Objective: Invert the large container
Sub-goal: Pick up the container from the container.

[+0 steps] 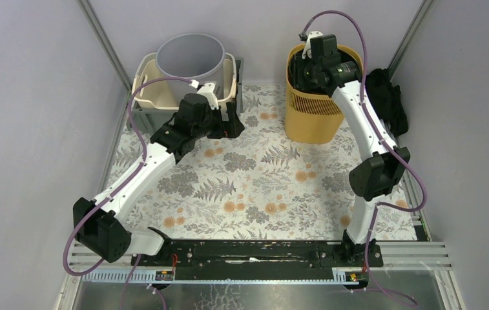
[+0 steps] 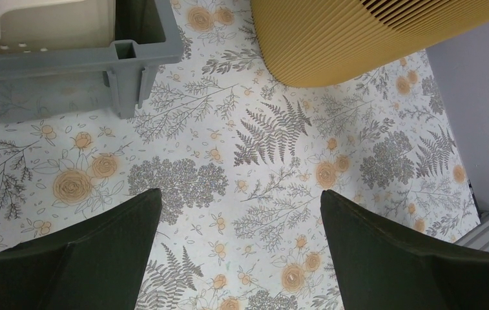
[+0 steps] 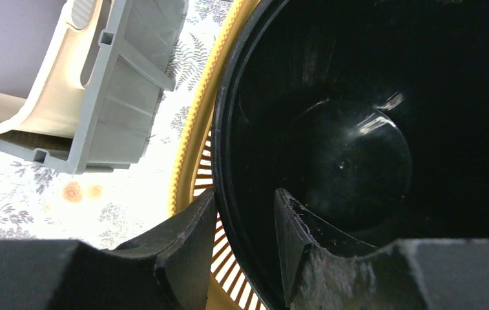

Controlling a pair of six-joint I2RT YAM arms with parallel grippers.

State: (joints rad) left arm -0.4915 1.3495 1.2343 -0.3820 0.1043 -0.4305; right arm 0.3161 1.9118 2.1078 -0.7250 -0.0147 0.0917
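Floral cloth covers the desk (image 1: 261,187), and the large container (image 1: 312,113), a yellow ribbed bin with a black liner (image 3: 358,129), stands upright at the far right corner. The right gripper (image 3: 245,200) has its half-closed jaws astride the liner's rim; they do not yet pinch it. The left gripper (image 2: 241,200) hangs with jaws wide near the grey crate (image 2: 125,58). Taking hold of the rim seems the step in hand; next it likely needs a firm grip, then a lift and tip.

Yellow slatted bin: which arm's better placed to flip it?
Right. The right gripper is at the yellow slatted bin, its fingers astride the rim of the black liner but not yet clamped on it. The left gripper hangs open over the floral tablecloth beside the grey crate, holding nothing.
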